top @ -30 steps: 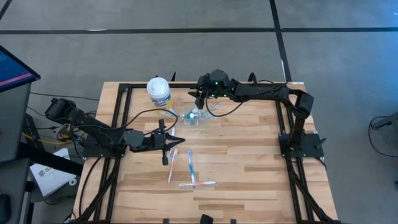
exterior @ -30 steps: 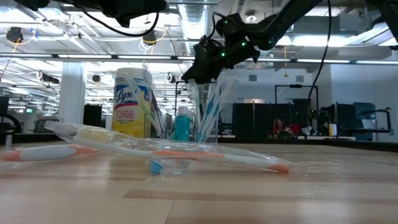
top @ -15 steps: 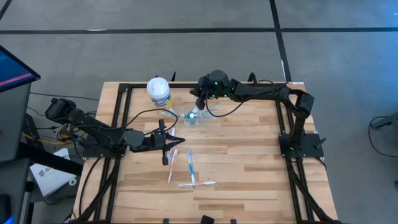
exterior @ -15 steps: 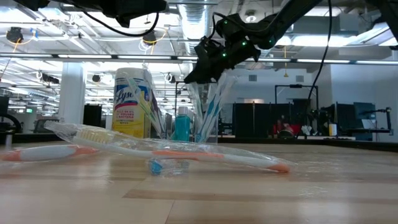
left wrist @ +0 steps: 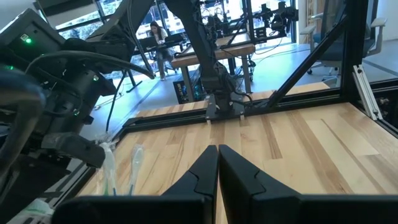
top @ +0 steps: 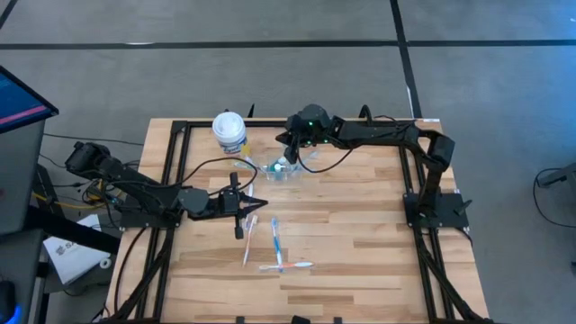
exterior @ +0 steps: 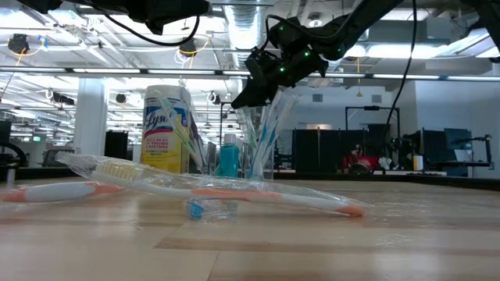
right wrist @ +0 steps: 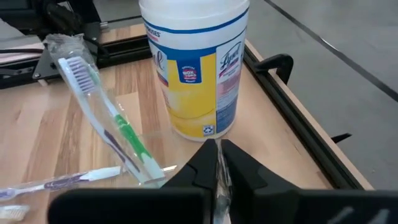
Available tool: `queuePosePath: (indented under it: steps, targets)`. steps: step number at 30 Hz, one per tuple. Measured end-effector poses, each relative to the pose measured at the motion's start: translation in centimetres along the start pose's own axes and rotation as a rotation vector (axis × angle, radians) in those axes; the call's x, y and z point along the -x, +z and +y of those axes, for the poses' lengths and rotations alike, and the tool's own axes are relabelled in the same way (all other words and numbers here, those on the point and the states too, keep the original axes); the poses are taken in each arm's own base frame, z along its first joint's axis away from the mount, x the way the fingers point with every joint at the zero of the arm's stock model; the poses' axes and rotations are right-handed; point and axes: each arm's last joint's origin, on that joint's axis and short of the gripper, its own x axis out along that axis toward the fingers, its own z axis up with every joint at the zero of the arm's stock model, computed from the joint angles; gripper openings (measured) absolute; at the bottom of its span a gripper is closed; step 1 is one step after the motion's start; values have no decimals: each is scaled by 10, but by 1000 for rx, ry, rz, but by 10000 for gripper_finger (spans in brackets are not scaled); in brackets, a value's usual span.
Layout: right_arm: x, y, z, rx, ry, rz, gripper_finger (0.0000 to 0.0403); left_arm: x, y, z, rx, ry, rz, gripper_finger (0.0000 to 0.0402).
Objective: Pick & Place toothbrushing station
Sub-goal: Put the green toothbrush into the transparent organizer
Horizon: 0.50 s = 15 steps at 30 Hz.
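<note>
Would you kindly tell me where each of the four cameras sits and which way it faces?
High view: above the table, looking straight down; shows both arms, cup, canister.
Low view: at table-top height, looking level past a wrapped toothbrush to the cup; the right gripper comes in from above.
Left wrist view: on the left arm, looking across bare boards; left gripper jaws shut.
Right wrist view: on the right arm, facing the canister and a green toothbrush; jaws shut.
Shared: the canister appears in the high, low and right wrist views.

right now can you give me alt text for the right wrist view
The right gripper is shut on a thin clear toothbrush wrapper, close in front of a yellow canister on the wooden table. Beside it a green toothbrush leans tilted in its wrapper.
</note>
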Motion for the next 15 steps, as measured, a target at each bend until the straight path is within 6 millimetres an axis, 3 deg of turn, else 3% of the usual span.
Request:
queuePosePath:
  steps: [7, 15]
  targets:
    - [0, 0, 1, 8, 42, -1, 21, 0, 0, 0, 0, 0, 0, 8]
    - [0, 0, -1, 17, 47, -1, 90, 0, 0, 0, 0, 0, 0, 8]
